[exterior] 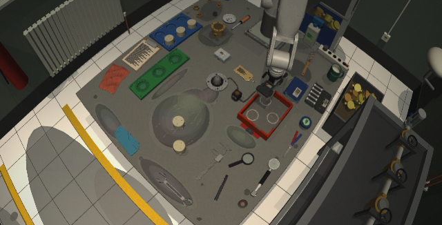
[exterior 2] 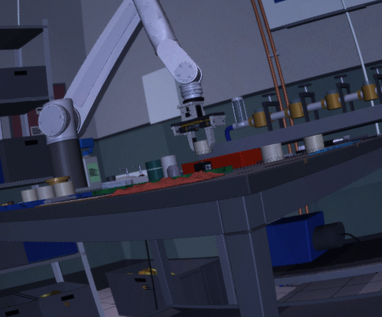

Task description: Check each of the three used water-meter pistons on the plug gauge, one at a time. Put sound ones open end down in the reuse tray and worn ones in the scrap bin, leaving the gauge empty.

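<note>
At the right middle of the bench, the red scrap bin (exterior: 265,114) sits with my gripper (exterior: 265,95) above its far corner, closed around a cream piston (exterior 2: 202,147) that hangs just over the bin (exterior 2: 226,160). Two more cream pistons (exterior: 178,121) (exterior: 179,146) stand upright on the round grey mat near the bench's front. The green reuse tray (exterior: 159,73) lies to the left with three round pockets, all vacant. The plug gauge (exterior: 217,81), a grey dome on a round flange, stands bare between tray and bin.
The bin's red walls rise just below the held piston. A black box (exterior: 236,95) on a cable sits left of the bin, a blue box (exterior: 296,90) right. A blue tray (exterior: 176,31) at the back holds three other cream cylinders.
</note>
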Robot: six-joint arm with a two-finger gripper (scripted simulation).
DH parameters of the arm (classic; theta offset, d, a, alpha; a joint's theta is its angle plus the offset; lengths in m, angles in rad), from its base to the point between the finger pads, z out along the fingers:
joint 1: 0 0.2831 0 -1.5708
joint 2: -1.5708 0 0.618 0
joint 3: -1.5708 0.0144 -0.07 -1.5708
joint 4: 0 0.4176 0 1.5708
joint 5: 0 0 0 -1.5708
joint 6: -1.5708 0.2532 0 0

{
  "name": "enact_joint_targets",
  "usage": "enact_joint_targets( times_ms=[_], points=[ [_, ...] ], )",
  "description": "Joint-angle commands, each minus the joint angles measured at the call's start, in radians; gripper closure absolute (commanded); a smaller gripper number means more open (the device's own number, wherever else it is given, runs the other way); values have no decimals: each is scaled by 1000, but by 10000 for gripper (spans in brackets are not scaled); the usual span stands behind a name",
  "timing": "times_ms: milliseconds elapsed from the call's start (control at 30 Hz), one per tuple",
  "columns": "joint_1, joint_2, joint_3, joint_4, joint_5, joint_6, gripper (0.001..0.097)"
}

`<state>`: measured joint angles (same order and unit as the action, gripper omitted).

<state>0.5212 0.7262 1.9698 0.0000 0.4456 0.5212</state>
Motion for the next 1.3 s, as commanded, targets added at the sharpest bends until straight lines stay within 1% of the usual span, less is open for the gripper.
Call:
enact_joint_targets(
  times_ms=[0,233,733,800,1000,1267],
  points=[
    [0,-1,0,0,0,0,373],
    [0,-1,0,0,0,0,238],
    [0,-3,-1,0,3,0,238],
    [0,-17,-3,0,18,0,238],
    [0,-78,-15,0,91,0,238],
    [0,-81,-16,0,96,0,238]
  ],
)
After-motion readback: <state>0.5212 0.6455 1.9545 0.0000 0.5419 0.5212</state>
